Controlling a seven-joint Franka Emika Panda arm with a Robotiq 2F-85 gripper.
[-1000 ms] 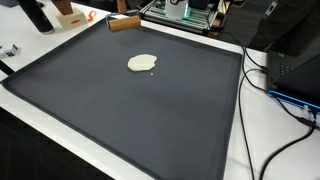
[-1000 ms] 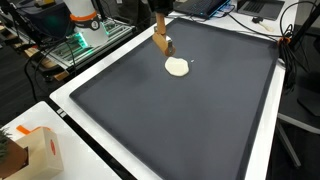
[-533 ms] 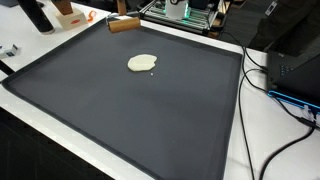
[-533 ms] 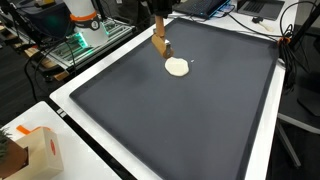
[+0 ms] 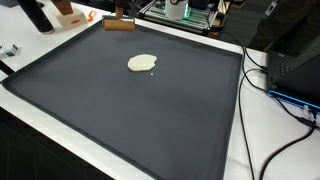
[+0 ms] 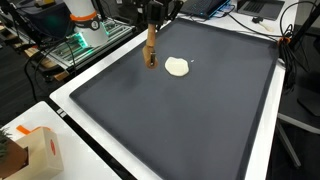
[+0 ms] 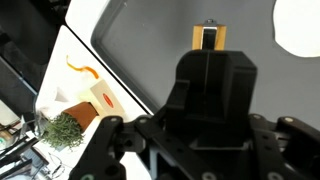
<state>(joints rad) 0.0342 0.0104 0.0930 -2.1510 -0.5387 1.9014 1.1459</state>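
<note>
hand (image 6: 151, 27) grips wooden stick (image 6: 151, 50) (upright) | cream disc (image 6: 177, 67) near

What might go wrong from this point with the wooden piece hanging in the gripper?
1. The gripper appears to pinch the wooden roller only at its top end, so the roller may swing or slip onto the dark mat.
2. The roller hangs near the cream disc, and a sideways sweep might knock it.
3. The roller is close to the mat's edge, with green-lit equipment beyond, so drifting that way risks a collision.
</note>
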